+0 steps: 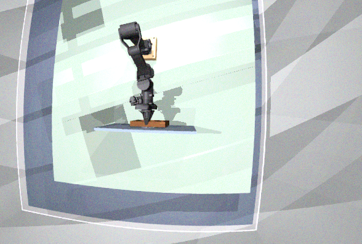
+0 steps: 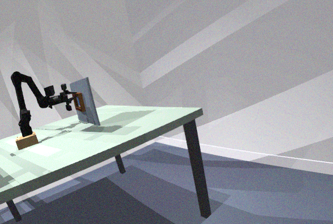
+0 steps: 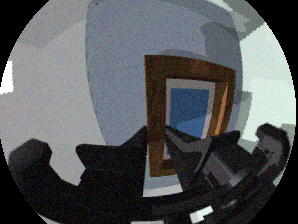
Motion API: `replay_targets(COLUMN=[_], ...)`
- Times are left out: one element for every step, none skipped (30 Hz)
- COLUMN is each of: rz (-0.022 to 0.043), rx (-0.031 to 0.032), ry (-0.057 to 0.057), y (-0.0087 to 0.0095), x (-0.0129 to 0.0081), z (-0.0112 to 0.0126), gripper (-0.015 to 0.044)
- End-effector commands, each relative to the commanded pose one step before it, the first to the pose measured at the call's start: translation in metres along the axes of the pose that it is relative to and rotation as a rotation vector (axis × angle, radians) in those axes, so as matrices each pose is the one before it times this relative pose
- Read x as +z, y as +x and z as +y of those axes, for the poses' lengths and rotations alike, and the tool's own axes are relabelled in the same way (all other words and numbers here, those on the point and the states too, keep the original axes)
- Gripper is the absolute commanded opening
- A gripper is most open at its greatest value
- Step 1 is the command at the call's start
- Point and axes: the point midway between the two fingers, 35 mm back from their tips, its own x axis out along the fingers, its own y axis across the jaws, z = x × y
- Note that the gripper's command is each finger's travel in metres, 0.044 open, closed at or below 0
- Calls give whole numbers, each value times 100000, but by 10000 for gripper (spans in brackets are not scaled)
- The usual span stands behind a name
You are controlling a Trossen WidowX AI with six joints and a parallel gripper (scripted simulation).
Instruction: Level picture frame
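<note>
The wooden picture frame (image 1: 160, 123) (image 2: 82, 107) (image 3: 154, 96) with a blue picture (image 3: 189, 112) hangs against the upright grey wall panel (image 1: 181, 130) (image 2: 88, 93) (image 3: 120, 50). My gripper (image 1: 146, 122) (image 2: 74, 96) (image 3: 154, 128) reaches horizontally to the frame and is shut on one of its bars, a little left of the frame's middle in the overhead view. In the wrist view the frame's bars look slightly skewed against the panel. The screw and the notched strip are hidden behind the frame.
The panel stands on a pale green table (image 1: 200, 95) (image 2: 136, 126). The arm's base sits on a small wooden block (image 1: 152, 55) (image 2: 26, 141) behind the gripper. The table's edge is well to the right of the panel in the side view.
</note>
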Motion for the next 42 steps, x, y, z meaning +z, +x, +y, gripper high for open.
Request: replay_targets(rz=[-115, -5, -5, 0, 0, -4, -4, 0, 0, 0, -5, -5, 0, 0, 120, 0, 0, 0, 0, 0, 0, 0, 0, 0, 0, 0, 0, -7, -21, -36, -46, -47, -47, -48, -49, -49, -49, -49, -39, -24, -8, 0], rx=[48, -5, -5, 0, 0, -4, -4, 0, 0, 0, -5, -5, 0, 0, -37, 0, 0, 0, 0, 0, 0, 0, 0, 0, 0, 0, 0, -4, -12, -19, -24, -23, -22, -20, -18, -17, -15, -12, -8, -4, -1, 0], ry=[-1462, -1309, -1309, 0, 0, -1047, -1047, 0, 0, 0, -1309, -1309, 0, 0, 1557, 0, 0, 0, 0, 0, 0, 0, 0, 0, 0, 0, 0, 453, 1359, 2265, 2842, 2852, 2851, 2851, 2850, 2850, 2849, 2830, 2267, 1360, 453, 0], y=[2, 0, 0, 0, 0, 0, 0, 0, 0, 0, 0, 0, 0, 0, -1, 0, 0, 0, 0, 0, 0, 0, 0, 0, 0, 0, 0, -151, -455, -760, -954, -955, -949, -941, -929, -915, -898, -872, -682, -402, -133, 0], x=[-8, -3, -3, 0, 0, -3, -3, 0, 0, 0, -3, -3, 0, 0, 7, 0, 0, 0, 0, 0, 0, 0, 0, 0, 0, 0, 0, -21, -60, -88, -90, -65, -37, -8, 23, 55, 88, 121, 122, 84, 30, 0], z=[-12, -4, -4, 0, 0, -4, -4, 0, 0, 0, -4, -4, 0, 0, 12, 0, 0, 0, 0, 0, 0, 0, 0, 0, 0, 0, 0, 42, 116, 166, 159, 106, 54, 4, -44, -90, -133, -173, -166, -111, -39, 0], gripper=[0, 0, 0, 0, 0, 0, 0, 0, 0, 0, 0, 0, 0, 0, 26, 52, 79, 105, 131, 157, 184, 210, 236, 260, 260, 260, 260, 260, 260, 260, 260, 260, 260, 260, 260, 260, 260, 260, 260, 260, 260, 260])
